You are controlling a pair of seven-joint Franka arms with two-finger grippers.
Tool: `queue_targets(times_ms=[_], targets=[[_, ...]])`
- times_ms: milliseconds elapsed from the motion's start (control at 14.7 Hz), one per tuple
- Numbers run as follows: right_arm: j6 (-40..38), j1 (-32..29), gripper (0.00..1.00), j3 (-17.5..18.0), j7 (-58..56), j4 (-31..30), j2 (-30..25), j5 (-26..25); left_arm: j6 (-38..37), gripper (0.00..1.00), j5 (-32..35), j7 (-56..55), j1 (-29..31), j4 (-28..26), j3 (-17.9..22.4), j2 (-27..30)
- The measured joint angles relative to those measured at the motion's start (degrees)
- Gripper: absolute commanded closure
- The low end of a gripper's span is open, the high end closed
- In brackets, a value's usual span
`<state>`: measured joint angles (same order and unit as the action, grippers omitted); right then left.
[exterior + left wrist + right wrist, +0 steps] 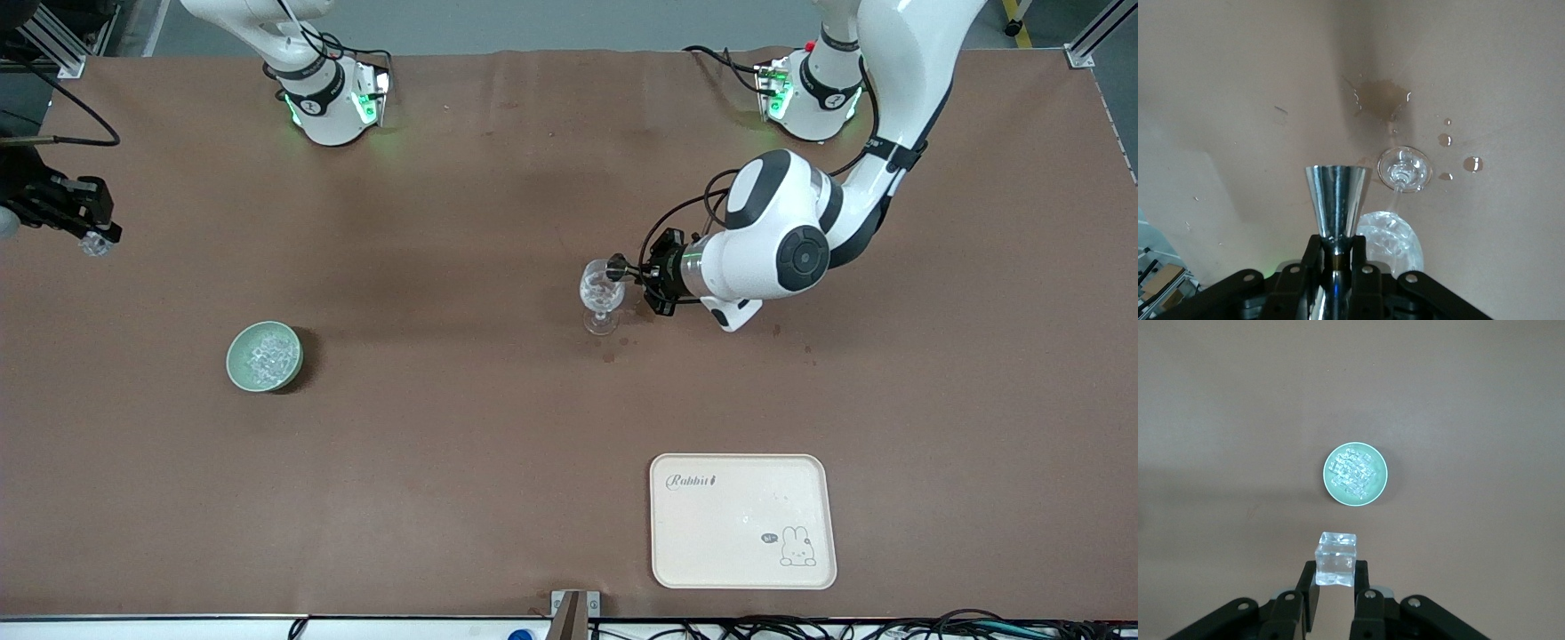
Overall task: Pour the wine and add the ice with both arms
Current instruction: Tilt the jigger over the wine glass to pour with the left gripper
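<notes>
Over the glass (601, 293) | left pincer (633, 271) squeezes tipped metal cup (1336, 200); could spill | right pincer (1333, 581) pinches ice (1335, 559) above bench (498, 409); could slip.

The cream tray (742, 521) bears two readable marks — "Rabbit" in script, "hi~" beside a rabbit drawing.

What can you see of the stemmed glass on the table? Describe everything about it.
The stemmed glass is clear, with a round foot, thin stem and bowl. It stands upright on the brown table, with spilled drops and a damp stain around its foot. The left claw holds a metal cone-shaped cup tipped sideways over its rim.
</notes>
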<state>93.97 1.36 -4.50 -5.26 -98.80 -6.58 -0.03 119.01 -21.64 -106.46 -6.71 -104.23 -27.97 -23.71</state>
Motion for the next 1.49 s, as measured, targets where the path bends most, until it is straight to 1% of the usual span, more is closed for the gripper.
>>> queue_targets(times_ms=[679, 883, 1019, 1155, 1494], targets=[[0.28, 0.02, 0.97, 0.04, 0.0, 0.0, 0.5, 0.0, -0.06, 0.99, 4.07, -4.06, -0.88, 0.55, 0.02, 0.0], [0.3, 0.02, 0.97, 0.04, 0.0, 0.0, 0.68, 0.0, -0.07, 0.99, 4.47, -4.2, -0.88, 0.65, 0.04, 0.0], [0.34, 0.02, 0.97, 0.05, 0.0, 0.0, 0.89, 0.0, -0.07, 0.99, 4.46, -2.44, -0.6, 0.73, 0.14, 0.0], [0.41, 0.02, 0.97, 0.07, 0.0, 0.0, 1.07, 0.0, -0.07, 0.99, 3.33, 1.18, -0.37, 0.86, 0.26, 0.0], [0.42, 0.03, 0.97, 0.08, 0.0, -0.01, 1.11, 0.0, -0.26, 0.99, -3.58, 11.4, 1.73, 2.35, 0.31, 0.01]])
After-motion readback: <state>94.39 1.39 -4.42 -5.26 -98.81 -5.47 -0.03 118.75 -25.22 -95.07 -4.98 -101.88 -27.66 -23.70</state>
